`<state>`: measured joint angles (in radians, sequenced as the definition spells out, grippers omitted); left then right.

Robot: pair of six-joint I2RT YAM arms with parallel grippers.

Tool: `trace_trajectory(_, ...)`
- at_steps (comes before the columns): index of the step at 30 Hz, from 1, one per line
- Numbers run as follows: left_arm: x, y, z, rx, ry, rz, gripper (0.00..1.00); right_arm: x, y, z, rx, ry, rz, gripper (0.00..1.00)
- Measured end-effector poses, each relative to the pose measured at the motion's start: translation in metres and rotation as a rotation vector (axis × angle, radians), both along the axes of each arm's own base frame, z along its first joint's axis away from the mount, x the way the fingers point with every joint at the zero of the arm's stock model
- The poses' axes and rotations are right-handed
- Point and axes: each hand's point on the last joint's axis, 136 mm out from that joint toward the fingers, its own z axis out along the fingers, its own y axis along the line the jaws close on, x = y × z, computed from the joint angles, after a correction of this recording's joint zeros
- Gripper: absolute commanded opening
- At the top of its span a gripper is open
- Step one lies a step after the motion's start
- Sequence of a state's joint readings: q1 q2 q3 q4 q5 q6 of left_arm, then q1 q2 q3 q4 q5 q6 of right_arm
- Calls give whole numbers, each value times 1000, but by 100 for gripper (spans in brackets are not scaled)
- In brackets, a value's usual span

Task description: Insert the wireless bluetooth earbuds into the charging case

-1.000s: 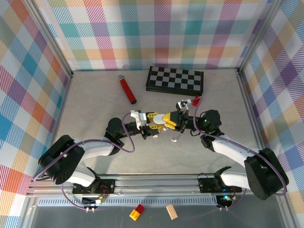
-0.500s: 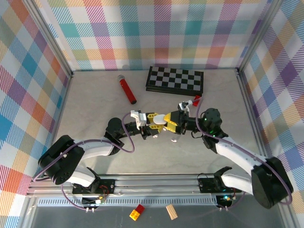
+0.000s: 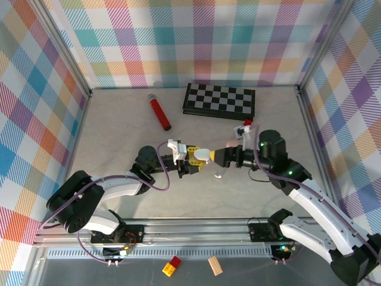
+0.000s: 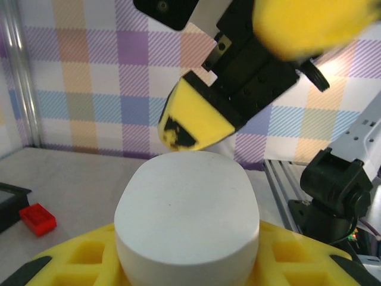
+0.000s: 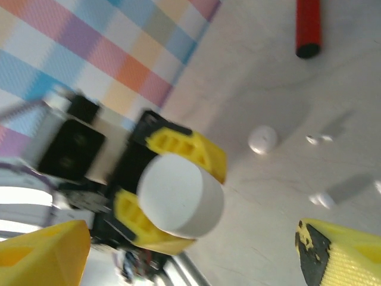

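right claw [image 3: 219,157] has drawn back rightward, fingers apart. left claw [image 3: 199,159] clamps the smooth white oval charging case [image 4: 187,214] — lid seemingly shut. next: open it, then fetch tiny white earbuds [image 5: 262,139] off the worktop [image 3: 119,137].

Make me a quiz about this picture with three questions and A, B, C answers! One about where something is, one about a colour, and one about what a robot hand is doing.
1. Where is the chessboard?
A. by the back wall
B. under the left arm
C. in the right hand

2. What colour is the oval case in the left hand?
A. black
B. white
C. green

3. What is the right hand doing?
A. shut on the oval case
B. open, holding nothing
C. shut on the chessboard

Answers:
1 A, as it lies at the table's far edge, below the checked wall.
2 B, as the left wrist view shows it plain white.
3 B, as its yellow fingers stand wide apart.
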<state>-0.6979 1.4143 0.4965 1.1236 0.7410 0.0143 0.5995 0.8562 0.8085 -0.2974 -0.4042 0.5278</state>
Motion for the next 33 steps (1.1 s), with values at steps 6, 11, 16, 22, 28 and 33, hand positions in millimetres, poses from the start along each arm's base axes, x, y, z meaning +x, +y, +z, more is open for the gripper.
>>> trace_trajectory(6,-3,-3,-3,33,33,-37,38,-14,8,-28,-198,-125,70,92)
trace_trajectory(11,-8,-2,-5,55,57,-54,39,-5,3,-29,-244,-184,37,92)
trace_trajectory(16,-10,-1,-7,68,74,-63,39,3,2,-26,-247,-223,3,92)
trace_trajectory(22,-11,-1,-7,70,84,-69,39,7,5,-23,-238,-237,-1,91)
trace_trajectory(28,-11,0,-5,65,98,-68,39,8,7,-20,-230,-249,-5,91)
trace_trajectory(33,-10,2,-2,59,100,-60,39,11,8,-17,-222,-264,-14,91)
